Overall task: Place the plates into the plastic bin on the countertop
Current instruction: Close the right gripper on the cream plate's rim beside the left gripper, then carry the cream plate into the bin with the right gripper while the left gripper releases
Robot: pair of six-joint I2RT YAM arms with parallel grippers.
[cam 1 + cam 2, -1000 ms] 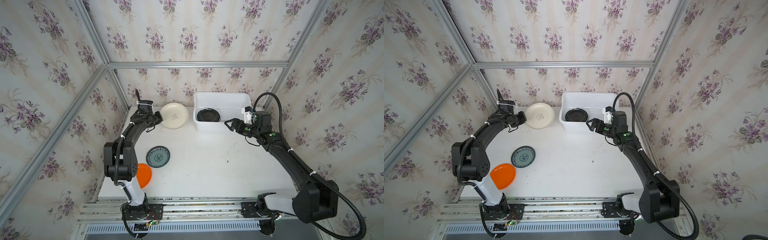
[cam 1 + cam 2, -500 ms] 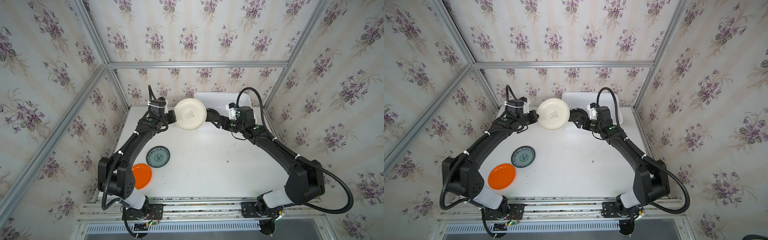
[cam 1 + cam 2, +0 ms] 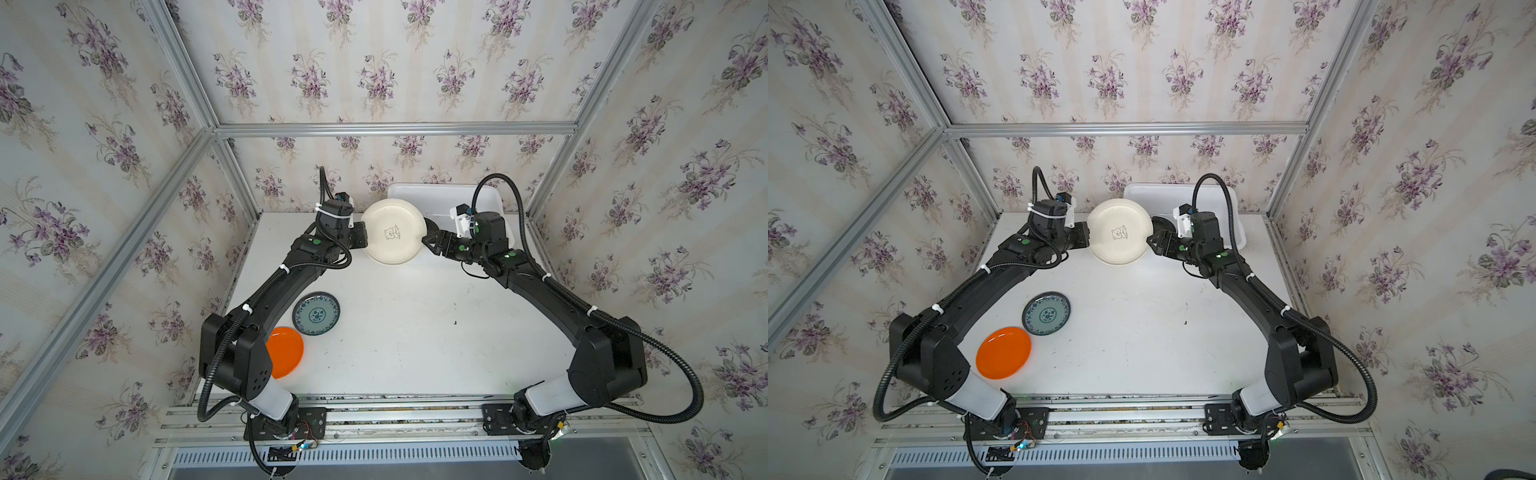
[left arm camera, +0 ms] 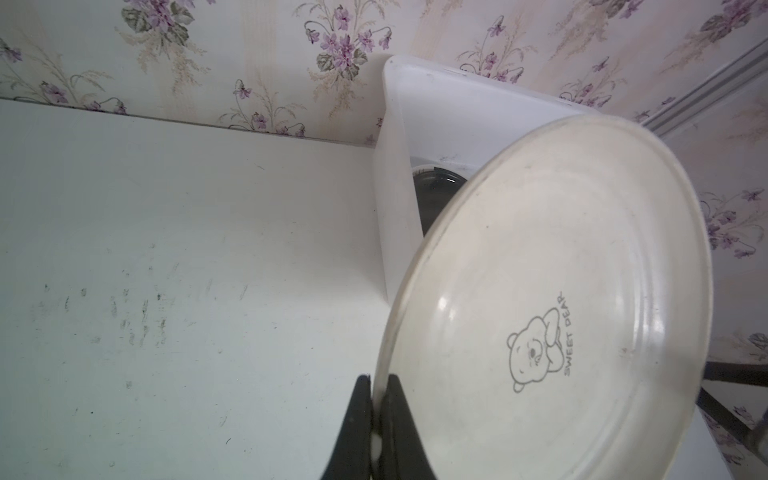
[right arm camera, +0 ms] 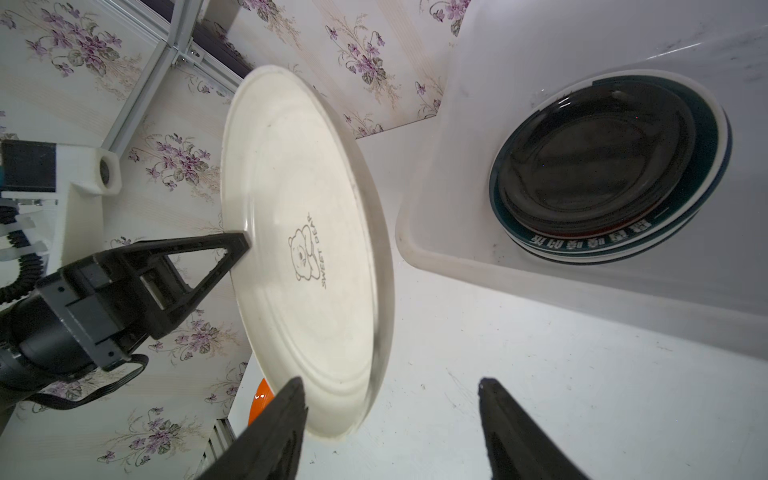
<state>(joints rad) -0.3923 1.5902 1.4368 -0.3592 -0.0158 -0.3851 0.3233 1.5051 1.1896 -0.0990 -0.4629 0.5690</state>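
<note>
Two grippers: the left gripper [image 4: 376, 380] is clenched on the rim of the cream plate [image 3: 392, 237]; the right gripper [image 5: 390, 384] is released, its jaws standing apart with the plate's opposite rim between them and no pinch visible.
Cream plate: held in the air, steeply tilted, above the countertop [image 3: 415, 332] and just beside the near corner of the plastic bin [image 3: 440, 193].
Plastic bin: against the back wall, already holding a stack with a black plate [image 5: 594, 153] on top of a lettered-rim plate [image 5: 602, 241].
Step in hand: judged to be a handover from the left arm to the right.
Doing it well: the right jaws should reach past the raised lip and close squarely across the rim; the left should let go only once that pinch is firm.
Risk: the rim looks smooth, so a shallow or skewed pinch could let the plate swing or slip.
Afterwards: level the plate and lower it onto the stack.
Waiting plates: the teal plate [image 3: 316, 313] and orange plate [image 3: 286, 351] lie on the countertop near the left arm.
</note>
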